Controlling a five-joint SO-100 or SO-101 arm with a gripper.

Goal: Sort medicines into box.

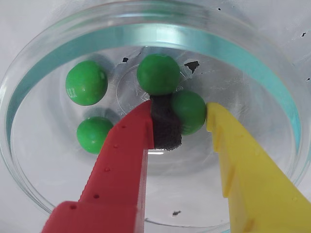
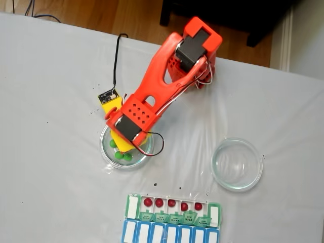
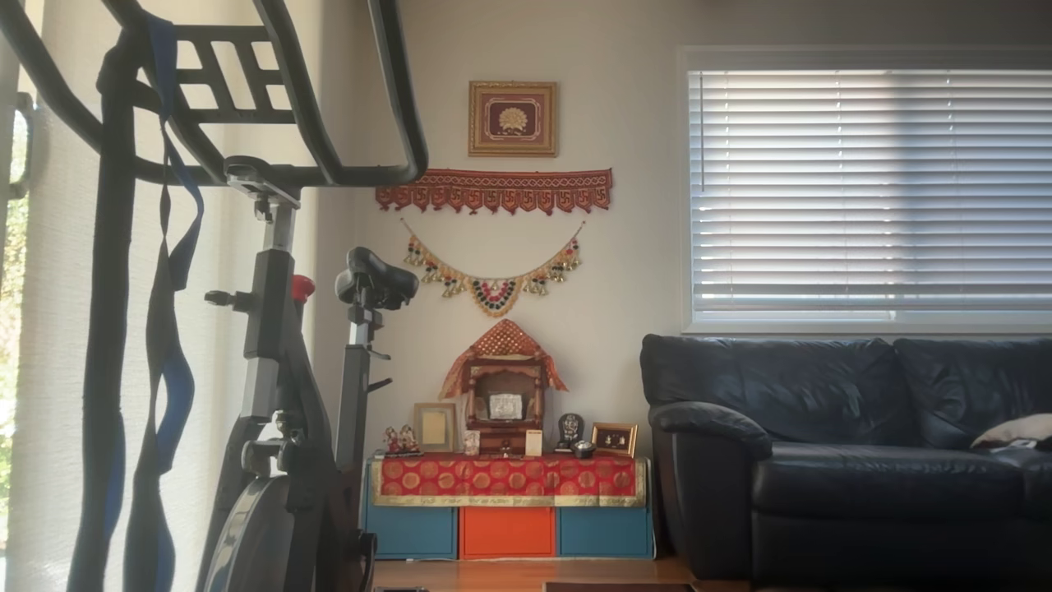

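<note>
Wrist view: green ball between closed fingers

End effector (image 1: 181, 121) stands closed, gripping one green ball (image 1: 190, 111) at frame centre inside the glass dish (image 1: 146, 36). Advise lifting it, clear of three neighbours. Fixed view: box (image 2: 130, 207), bottom centre, holds five red balls (image 2: 172, 204).

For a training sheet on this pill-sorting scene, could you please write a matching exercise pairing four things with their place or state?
Things:
1. bright green round balls
2. dark red round balls
3. clear round glass dish on the right of the fixed view
4. red and yellow fingers

Places or states:
A. in compartments of the white organiser row with green lids
B. holding nothing
C. in the clear glass dish under the arm
D. closed on a green ball

Pairs: 1-C, 2-A, 3-B, 4-D
</note>
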